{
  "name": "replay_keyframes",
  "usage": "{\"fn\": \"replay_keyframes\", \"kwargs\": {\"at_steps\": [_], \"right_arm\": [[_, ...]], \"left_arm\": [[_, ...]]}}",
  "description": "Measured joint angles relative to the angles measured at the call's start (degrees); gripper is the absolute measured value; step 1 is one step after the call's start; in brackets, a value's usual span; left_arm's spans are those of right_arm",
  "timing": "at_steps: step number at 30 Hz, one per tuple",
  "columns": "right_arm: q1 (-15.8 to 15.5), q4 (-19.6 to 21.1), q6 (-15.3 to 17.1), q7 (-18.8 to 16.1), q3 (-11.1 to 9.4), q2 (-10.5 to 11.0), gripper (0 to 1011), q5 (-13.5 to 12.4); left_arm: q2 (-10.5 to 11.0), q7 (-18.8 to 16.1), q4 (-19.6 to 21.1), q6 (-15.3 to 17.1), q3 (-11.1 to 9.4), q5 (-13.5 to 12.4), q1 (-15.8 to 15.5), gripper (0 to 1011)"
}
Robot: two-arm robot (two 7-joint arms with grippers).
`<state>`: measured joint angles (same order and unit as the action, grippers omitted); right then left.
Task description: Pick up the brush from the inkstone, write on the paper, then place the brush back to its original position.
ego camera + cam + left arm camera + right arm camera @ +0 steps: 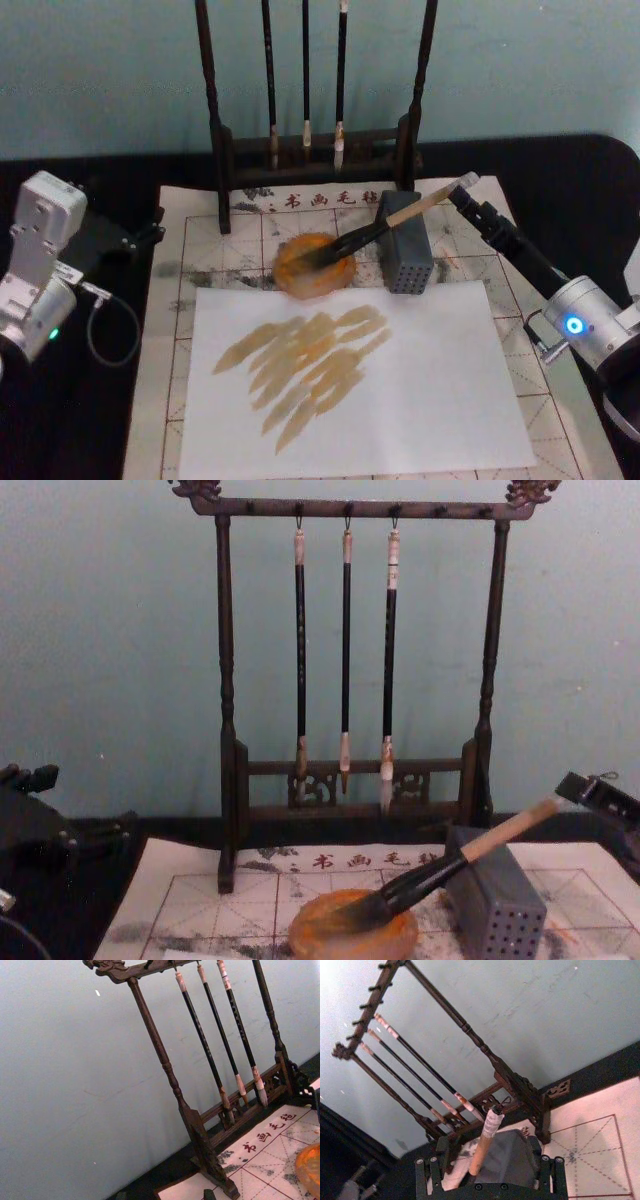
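Slantwise, brush (392,221) tip-down on inkstone (291,272).

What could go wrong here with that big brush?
The brush only leans on the grey box, its bristles in the inkstone. A nudge from the open right gripper around its end could roll it off, dragging ink across the paper. The left gripper is parked at the left.

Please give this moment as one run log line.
brush: bristles on inkstone, handle leaning on grey box | right gripper: open, at handle end | left gripper: parked, left | paper: brown strokes
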<state>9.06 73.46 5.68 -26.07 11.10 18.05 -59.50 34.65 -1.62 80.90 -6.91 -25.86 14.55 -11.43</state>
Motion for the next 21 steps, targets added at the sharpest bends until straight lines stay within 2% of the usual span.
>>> {"fn": "replay_keyframes", "kwargs": {"at_steps": [3,9,21], "right_arm": [[0.6,-1.1,0.9,-0.9,-0.3,-0.7,1000,-2.4],[1.6,-2.9,1.9,-1.8,-0.3,-1.4,1000,-5.4],[3.7,-5.8,2.2,-2.0,1.2,-2.1,1000,-7.9]], "left_arm": [[0.0,0.0,0.0,0.0,0.0,0.0,0.0,1001],[0.0,0.0,0.0,0.0,0.0,0.0,0.0,1001],[0.0,0.0,0.0,0.0,0.0,0.0,0.0,1001]]}}
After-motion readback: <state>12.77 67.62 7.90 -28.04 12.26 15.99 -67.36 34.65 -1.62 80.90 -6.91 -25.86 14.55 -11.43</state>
